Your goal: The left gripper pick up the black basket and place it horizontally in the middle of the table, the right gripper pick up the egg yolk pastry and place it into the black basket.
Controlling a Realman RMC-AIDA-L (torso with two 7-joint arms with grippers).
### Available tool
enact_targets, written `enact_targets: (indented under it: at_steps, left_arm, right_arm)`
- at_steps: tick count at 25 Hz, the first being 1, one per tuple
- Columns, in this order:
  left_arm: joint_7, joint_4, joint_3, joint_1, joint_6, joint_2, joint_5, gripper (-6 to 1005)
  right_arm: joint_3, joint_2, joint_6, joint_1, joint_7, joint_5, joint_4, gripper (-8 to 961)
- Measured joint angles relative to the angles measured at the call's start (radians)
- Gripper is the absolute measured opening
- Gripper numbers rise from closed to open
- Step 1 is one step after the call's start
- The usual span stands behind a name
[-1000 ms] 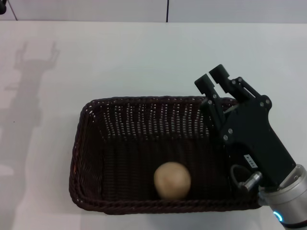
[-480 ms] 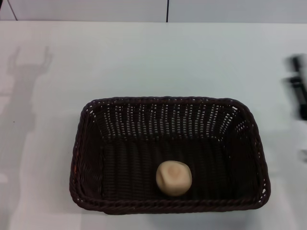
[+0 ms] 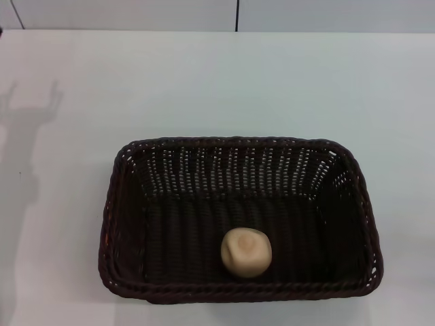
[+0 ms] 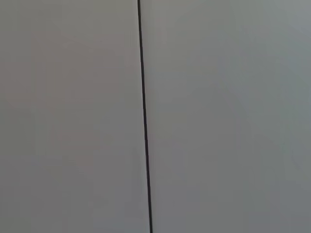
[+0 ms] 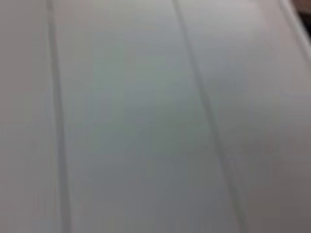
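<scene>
The black basket [image 3: 129, 224] lies lengthwise across the middle of the white table [image 3: 217, 81] in the head view. The egg yolk pastry [image 3: 246, 252], a pale tan bun, rests inside the basket near its front wall, a little right of centre. Neither gripper shows in any view. Only a grey shadow of an arm falls on the table at the far left. Both wrist views show plain pale panels with dark seams and none of the task's things.
A pale wall with a dark vertical seam [image 3: 237, 15] runs behind the table's far edge. White tabletop surrounds the basket on the left, right and far sides.
The right gripper, which hovered over the basket's right end a second ago, has drawn away to the right and left the view. The arm shadow at the left has shifted further left.
</scene>
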Motion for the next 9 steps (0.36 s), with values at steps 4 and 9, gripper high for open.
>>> enact_targets:
  at_steps: [4, 9]
  left_arm:
    - [0.000, 0.001, 0.005, 0.032, 0.001, -0.005, -0.002, 816]
    - [-0.004, 0.020, 0.002, 0.045, -0.001, -0.005, -0.007, 816]
  right_arm:
    - [-0.005, 0.003, 0.001, -0.011, 0.002, 0.088, -0.006, 769]
    - [-0.005, 0.003, 0.000, -0.015, 0.003, 0.097, -0.005, 769]
